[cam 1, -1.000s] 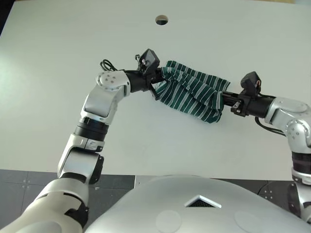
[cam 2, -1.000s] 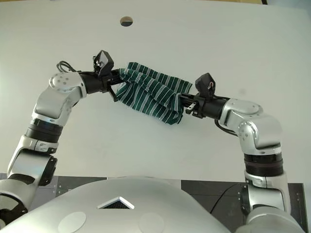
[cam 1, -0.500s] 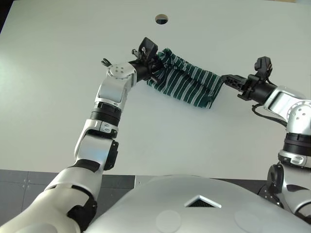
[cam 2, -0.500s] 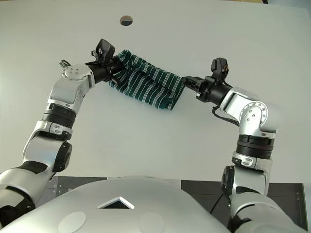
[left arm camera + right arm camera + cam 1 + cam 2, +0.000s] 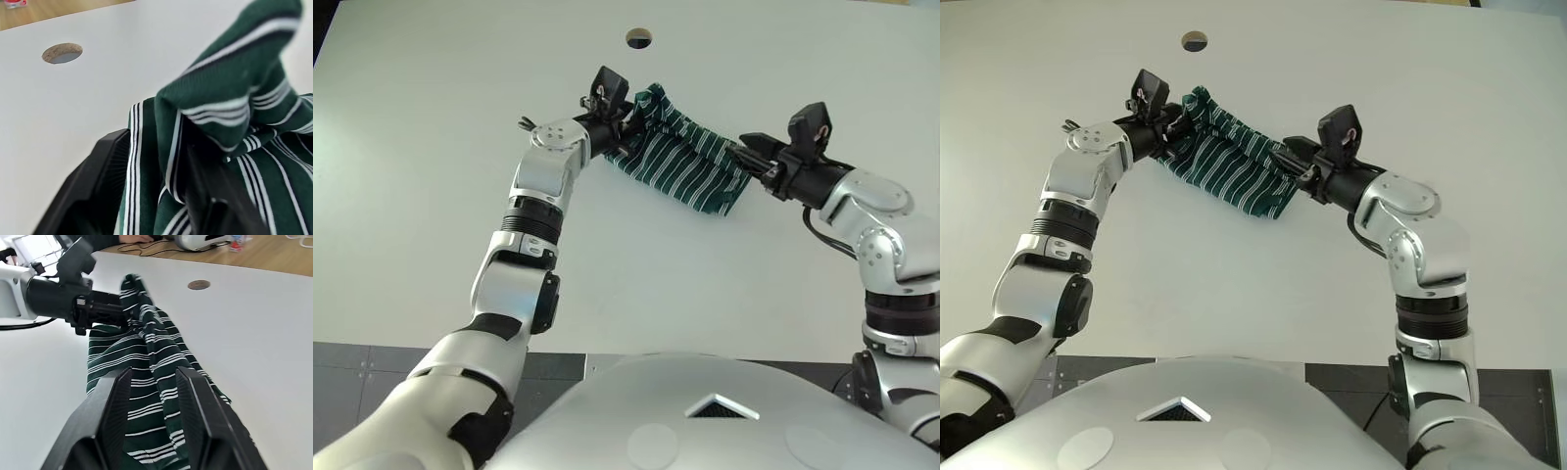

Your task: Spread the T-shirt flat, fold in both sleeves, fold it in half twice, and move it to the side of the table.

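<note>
I find striped T-shirt (image 5: 680,166) bunched, far centre of table (image 5: 431,117); left gripper (image 5: 626,132) clamped on its left end; right gripper (image 5: 154,377) spread wide over right end, holding nothing. Risk I judge: shallow right pinch, cloth slips, no spread.

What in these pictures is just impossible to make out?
T-shirt sleeves and collar: eye views, lost in its own bunched folds.
Left gripper fingertips: left wrist view, buried in the striped cloth.
Whether the open right gripper touches the cloth: right wrist view, its height above the fabric is unreadable.
</note>
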### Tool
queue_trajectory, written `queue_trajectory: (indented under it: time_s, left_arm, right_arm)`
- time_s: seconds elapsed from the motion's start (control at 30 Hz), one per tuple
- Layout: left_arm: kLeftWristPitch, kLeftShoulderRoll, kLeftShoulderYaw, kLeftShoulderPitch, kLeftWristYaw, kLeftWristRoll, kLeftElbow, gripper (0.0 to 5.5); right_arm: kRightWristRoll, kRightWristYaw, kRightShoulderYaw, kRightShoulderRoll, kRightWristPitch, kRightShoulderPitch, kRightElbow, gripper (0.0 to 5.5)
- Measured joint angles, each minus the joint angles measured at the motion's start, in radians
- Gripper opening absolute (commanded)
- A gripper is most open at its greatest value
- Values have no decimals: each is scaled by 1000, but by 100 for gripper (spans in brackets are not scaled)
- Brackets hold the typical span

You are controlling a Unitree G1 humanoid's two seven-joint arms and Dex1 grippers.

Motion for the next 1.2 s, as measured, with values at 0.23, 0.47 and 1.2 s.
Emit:
queue_trajectory:
  time_s: [0.23, 0.47, 1.2]
  left_arm:
    - [-48, -8, 12, 0, 7, 9, -14, 208]
    - [-92, -8, 34, -1, 40, 21, -15, 208]
    - [-157, 15, 139, -10, 75, -2, -83, 89]
  right_arm:
    - [-171, 1, 173, 19, -89, -26, 60, 166]
    - [-337, -8, 286, 43, -173, -80, 204, 166]
    - [-477, 267, 411, -190, -264, 1, 39, 10]
